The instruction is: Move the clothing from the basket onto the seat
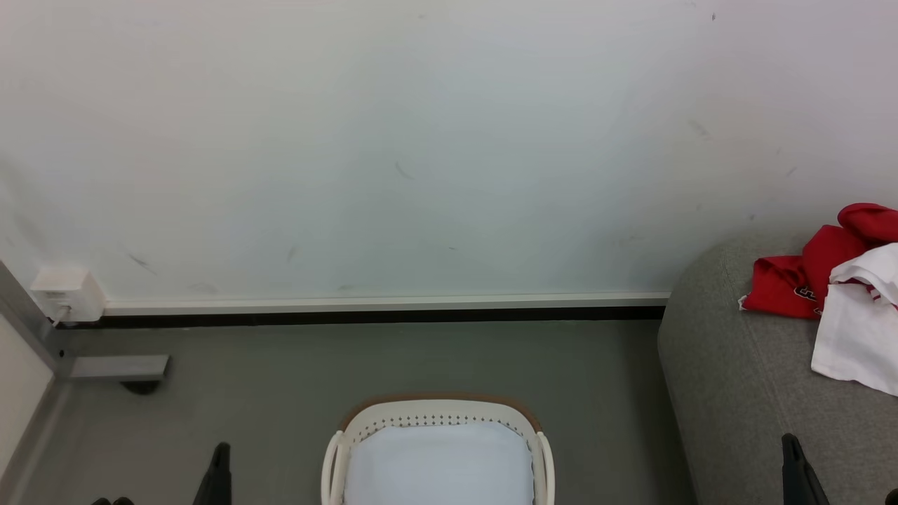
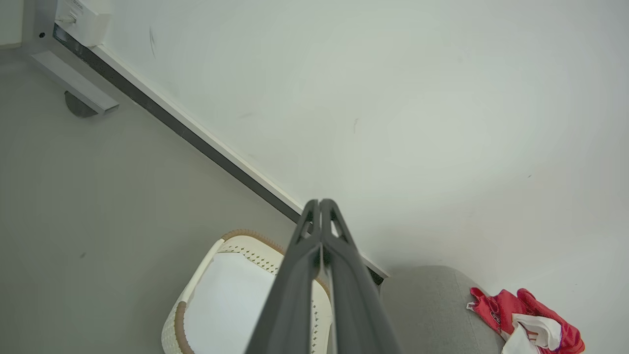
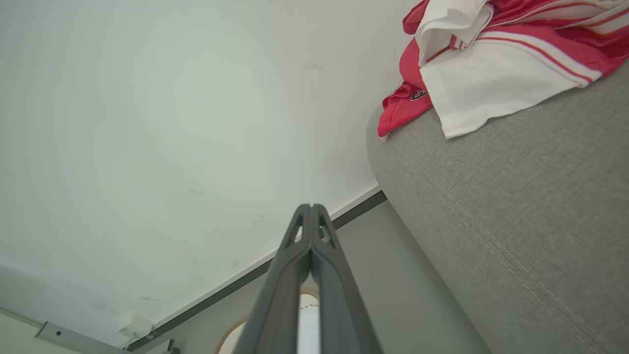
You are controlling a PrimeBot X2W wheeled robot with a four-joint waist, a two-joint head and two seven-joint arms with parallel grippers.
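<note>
On the grey floor (image 1: 280,379), low and centre in the head view, sits the basket (image 1: 435,409) — cream plastic, brown rim, dotted wall, pale lining in plain sight. Part of it is cut off by the bottom edge.

Right of the basket, apart from it, stands the seat (image 1: 736,393): grey fabric with a rounded corner. The right wrist view shows a stitched seam running down the seat (image 3: 516,221). The clothing (image 1: 807,273) lies on top of the seat, well right of the basket and farther back. It is a crumpled red piece with a small dark logo, and a white panel is draped over it toward the seat's edge. The right wrist view shows thin stripes on the clothing (image 3: 491,83), and the red corner hangs just over the seat's rounded end.

The left end effector (image 1: 222,456) pokes up left of the basket. In the left wrist view the left end effector (image 2: 319,202) has its fingers pressed together, gripping nothing, and they cross in front of the basket (image 2: 245,235). The right end effector (image 1: 791,449) rises right of the basket, in front of the seat. In its wrist view the right end effector (image 3: 310,207) is closed too — empty.

Behind the basket is a white wall (image 1: 421,140) with a white skirting (image 1: 386,303) over a dark strip. Far left of the basket, a white box (image 1: 66,293) sits on the wall, and a grey metal bar (image 1: 119,366) lies just below it.
</note>
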